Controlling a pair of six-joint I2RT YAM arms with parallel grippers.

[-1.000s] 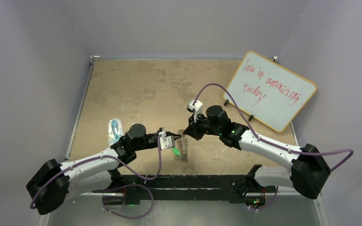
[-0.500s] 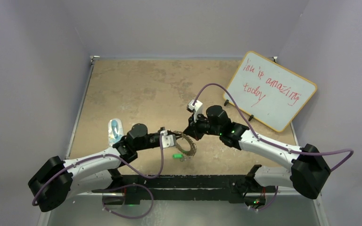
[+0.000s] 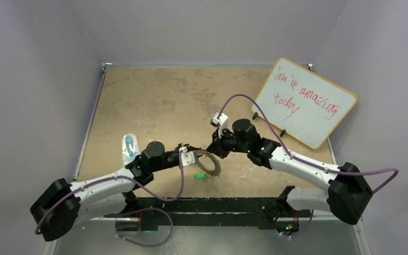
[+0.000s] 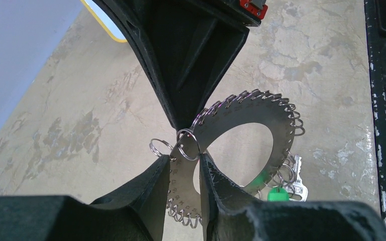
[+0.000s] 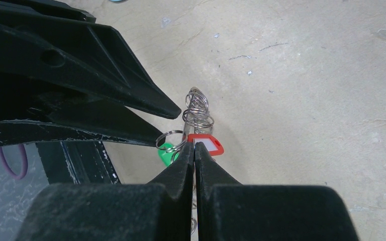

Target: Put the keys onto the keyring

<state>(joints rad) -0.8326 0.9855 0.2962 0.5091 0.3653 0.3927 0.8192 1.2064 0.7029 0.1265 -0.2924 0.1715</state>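
The keyring (image 4: 261, 108), flat, silvery and fringed with small loops, is pinched at its rim by the closed right claw (image 5: 194, 145), mid-worktop (image 3: 154, 101). The left claw (image 4: 186, 159) is parted slightly astride its band. A green-headed key (image 4: 279, 193) is seen beside the lower loops.

Grn key (image 4: 278, 194) partly behind keyring (image 4: 241, 111)

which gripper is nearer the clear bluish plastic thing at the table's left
Left. The left gripper is to the right of the bluish plastic object, its fingers astride the keyring rim; the right gripper grips that rim just beyond, farther from the object.
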